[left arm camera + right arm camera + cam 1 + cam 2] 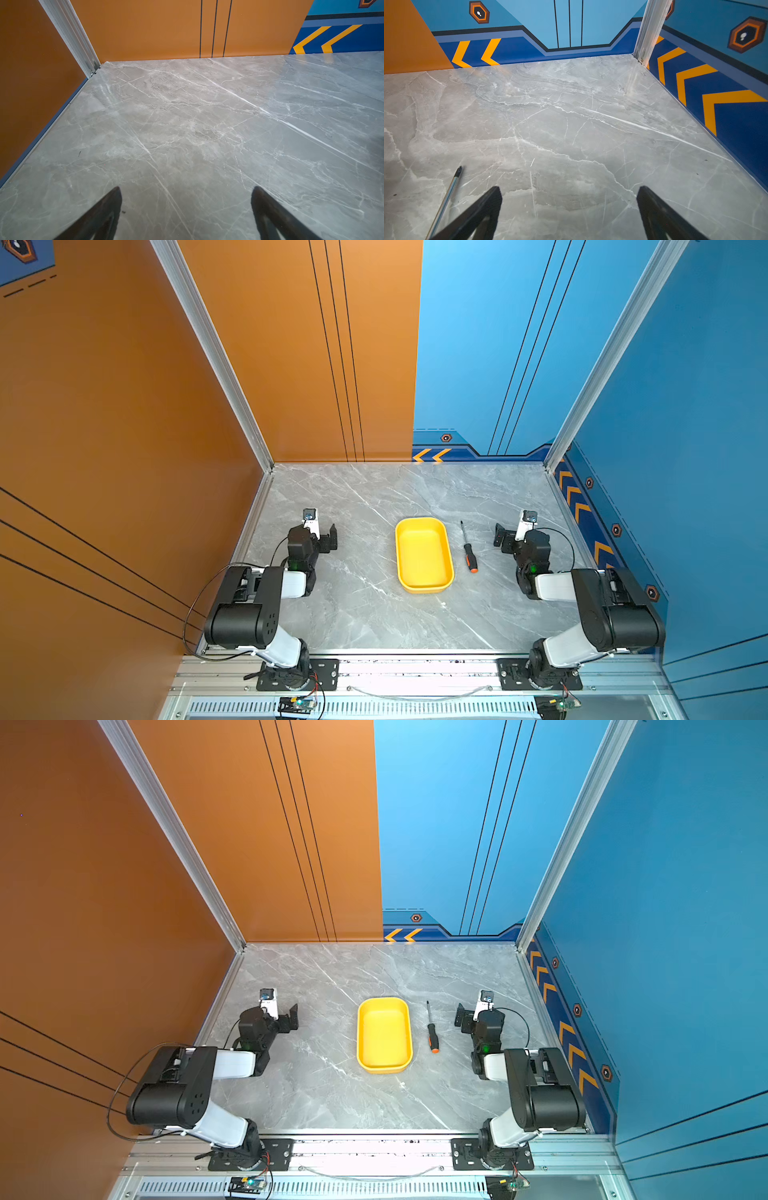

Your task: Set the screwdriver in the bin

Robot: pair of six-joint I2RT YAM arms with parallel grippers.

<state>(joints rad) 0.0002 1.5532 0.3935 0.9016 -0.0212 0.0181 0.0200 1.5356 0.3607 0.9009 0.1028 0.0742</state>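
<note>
The yellow bin [424, 590] [384, 1066] sits empty at the middle of the marble table in both top views. Just right of it the screwdriver [468, 547] [431, 1028] lies flat, thin shaft pointing to the back, orange end toward the front. In the right wrist view only its shaft [446, 199] shows, beside one finger. My right gripper [500, 537] [461, 1017] [569, 193] is open and empty, a short way right of the screwdriver. My left gripper [330, 537] [293, 1017] [187, 193] is open and empty, well left of the bin.
Orange wall panels [124, 406] close the left and back left, blue ones [685, 406] the back right and right. An aluminium rail [415, 672] runs along the front edge under both arm bases.
</note>
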